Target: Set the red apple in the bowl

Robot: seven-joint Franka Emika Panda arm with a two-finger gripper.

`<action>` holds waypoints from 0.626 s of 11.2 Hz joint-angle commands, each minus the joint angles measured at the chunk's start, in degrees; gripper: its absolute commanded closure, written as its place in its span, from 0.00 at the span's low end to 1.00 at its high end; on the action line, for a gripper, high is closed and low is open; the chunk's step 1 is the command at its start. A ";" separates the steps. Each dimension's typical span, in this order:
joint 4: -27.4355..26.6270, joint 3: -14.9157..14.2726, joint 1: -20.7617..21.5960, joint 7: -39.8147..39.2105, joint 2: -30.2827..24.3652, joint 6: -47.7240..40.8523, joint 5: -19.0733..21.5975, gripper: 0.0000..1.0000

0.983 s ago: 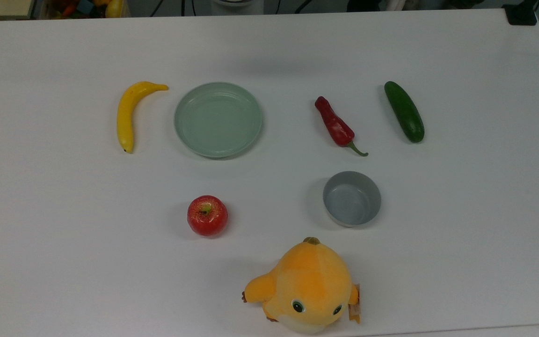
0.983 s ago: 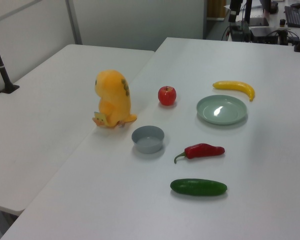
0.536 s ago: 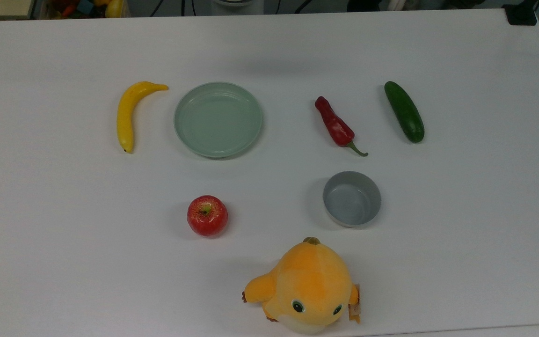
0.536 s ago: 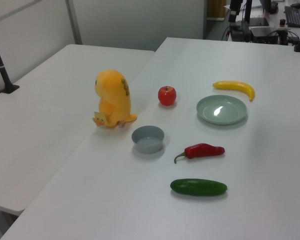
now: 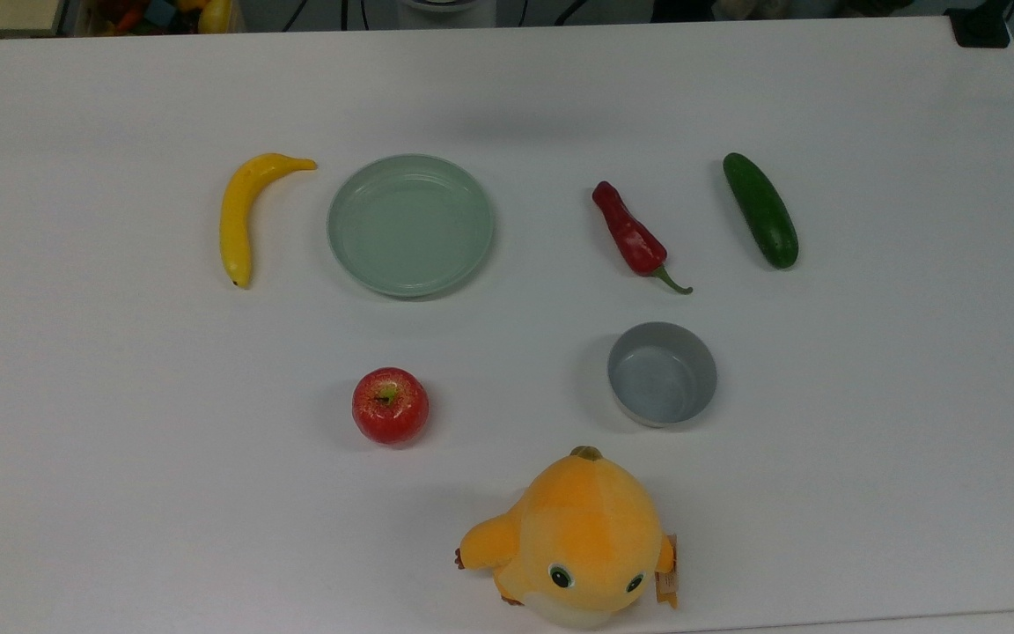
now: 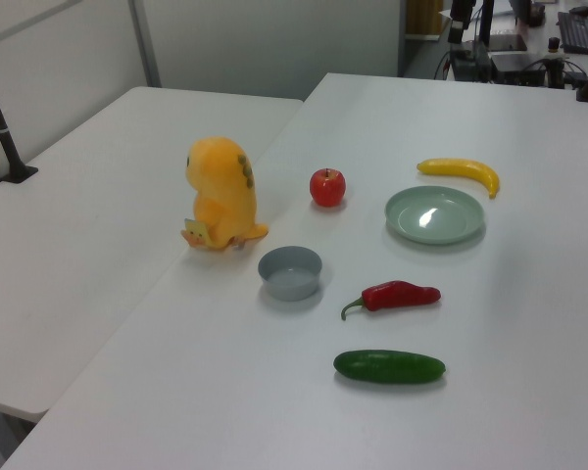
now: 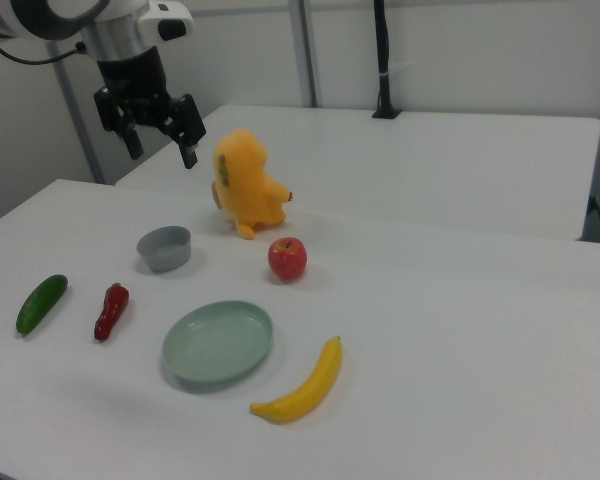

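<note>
The red apple (image 5: 390, 406) (image 6: 327, 186) (image 7: 288, 259) stands upright on the white table, stem up. The small grey bowl (image 5: 662, 379) (image 6: 290, 271) (image 7: 164, 247) holds nothing and sits well apart from the apple, toward the top view's right. In the right view my gripper (image 7: 162, 148) hangs high in the air at the upper left, above and in front of the bowl. Its black fingers (image 7: 189, 152) are spread open with nothing between them.
A yellow banana (image 5: 243, 211), a pale green plate (image 5: 410, 224), a red chili pepper (image 5: 632, 233) and a green cucumber (image 5: 760, 222) lie in a row at the back. An orange plush toy (image 5: 579, 537) sits at the front edge between apple and bowl.
</note>
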 commanded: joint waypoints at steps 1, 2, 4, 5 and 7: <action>-0.69 -0.94 -0.62 -0.44 -1.47 -0.01 0.45 0.00; -0.78 -0.94 -0.80 -0.44 -1.73 -0.63 0.45 0.00; -1.30 -0.86 -1.41 -0.62 -1.48 -0.55 0.45 0.00; -1.91 -0.86 -1.50 -0.79 -0.95 -0.11 0.53 0.00; -2.36 -0.59 -1.33 -1.06 0.10 0.42 0.53 0.00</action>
